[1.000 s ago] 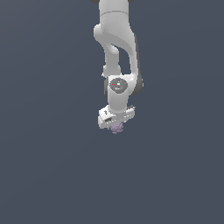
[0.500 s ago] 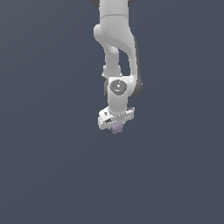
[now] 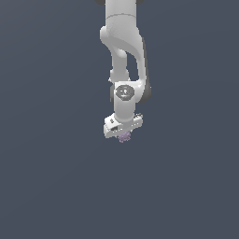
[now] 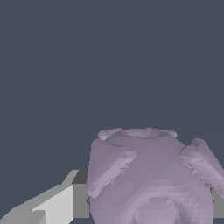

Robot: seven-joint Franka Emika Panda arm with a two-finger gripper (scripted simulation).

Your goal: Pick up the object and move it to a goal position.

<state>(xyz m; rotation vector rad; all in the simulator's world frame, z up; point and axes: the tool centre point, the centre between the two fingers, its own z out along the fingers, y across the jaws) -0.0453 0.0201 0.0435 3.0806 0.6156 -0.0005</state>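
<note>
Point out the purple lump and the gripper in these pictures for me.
purple lump (image 4: 148, 179), wrist view, on its bumpy front surface.
purple lump (image 3: 124, 137), exterior view, on the part showing below the gripper.
gripper (image 3: 123, 134), exterior view, between its fingertips, at the lump.

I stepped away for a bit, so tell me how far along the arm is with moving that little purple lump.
Done, it seems: the pickup. The pale purple lump sits just under the white gripper, and in the wrist view it fills the space beside a finger, so it looks held. In hand: carrying it. Left: reaching the goal position, which neither view marks, so the remaining travel cannot be judged.
</note>
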